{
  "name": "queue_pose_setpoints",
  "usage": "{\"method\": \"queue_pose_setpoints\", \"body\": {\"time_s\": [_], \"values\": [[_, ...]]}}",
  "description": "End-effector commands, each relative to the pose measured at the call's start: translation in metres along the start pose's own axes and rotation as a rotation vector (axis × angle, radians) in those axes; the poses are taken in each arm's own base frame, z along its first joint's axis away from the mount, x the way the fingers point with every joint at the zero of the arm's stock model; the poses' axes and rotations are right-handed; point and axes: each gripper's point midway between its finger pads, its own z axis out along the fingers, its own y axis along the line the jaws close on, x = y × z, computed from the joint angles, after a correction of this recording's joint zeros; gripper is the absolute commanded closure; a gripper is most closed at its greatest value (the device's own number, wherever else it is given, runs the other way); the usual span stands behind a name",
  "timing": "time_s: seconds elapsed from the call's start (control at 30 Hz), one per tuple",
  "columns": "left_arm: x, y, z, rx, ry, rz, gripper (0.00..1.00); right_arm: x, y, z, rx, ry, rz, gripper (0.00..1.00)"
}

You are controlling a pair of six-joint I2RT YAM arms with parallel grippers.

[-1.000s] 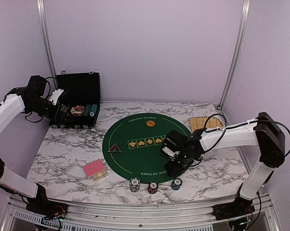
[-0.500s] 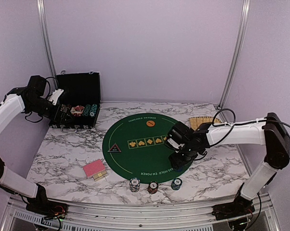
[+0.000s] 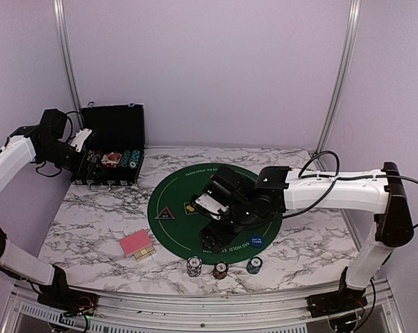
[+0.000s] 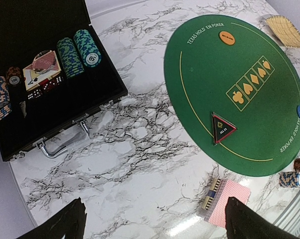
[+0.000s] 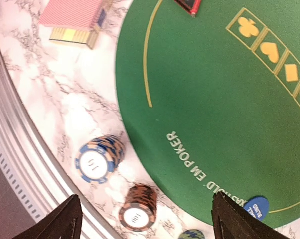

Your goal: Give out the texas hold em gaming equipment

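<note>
- The right gripper (image 3: 212, 237) hung over the near part of the green mat (image 4: 205, 84), its jaws spread wide with nothing between them
- The blue button (image 5: 254, 206) lay on the mat's near right edge, just right of that gripper
- Off the mat's near rim, on the marble table (image 4: 140, 149), stood a white chip stack (image 5: 96, 160), a red chip stack (image 5: 137, 210) and a teal chip stack (image 3: 254, 264), left to right
- The right arm (image 3: 327, 194) reached across the mat and hid the orange button (image 4: 226, 38) from above; it lay on the far side
- The black triangular button (image 4: 223, 127) sat at the mat's left edge, with the red-backed cards (image 4: 228, 206) near-left on the marble
- The left gripper (image 4: 152, 221) hung empty and wide open by the open black case (image 3: 112, 132), far left
- The tan woven tray (image 4: 284, 30) lay far right
</note>
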Motion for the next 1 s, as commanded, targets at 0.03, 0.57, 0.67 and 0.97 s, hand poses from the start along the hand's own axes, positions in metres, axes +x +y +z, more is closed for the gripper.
{"method": "queue_pose_setpoints", "body": {"time_s": [0.03,0.57,0.67,0.97], "values": [[0.001,-0.005,-0.011,0.007,-0.003,0.006,0.01,0.001,0.039,0.021,-0.076,0.081,-0.099,0.11],[0.000,-0.009,-0.016,0.012,-0.013,0.015,0.01,0.001,0.059,0.049,-0.105,0.139,-0.177,0.09],[0.001,-0.008,-0.016,0.010,-0.012,0.017,0.01,0.003,0.062,0.053,-0.113,0.149,-0.184,0.10],[0.001,-0.009,-0.017,0.009,-0.013,0.019,0.01,0.003,0.062,0.062,-0.106,0.160,-0.191,0.22]]}}
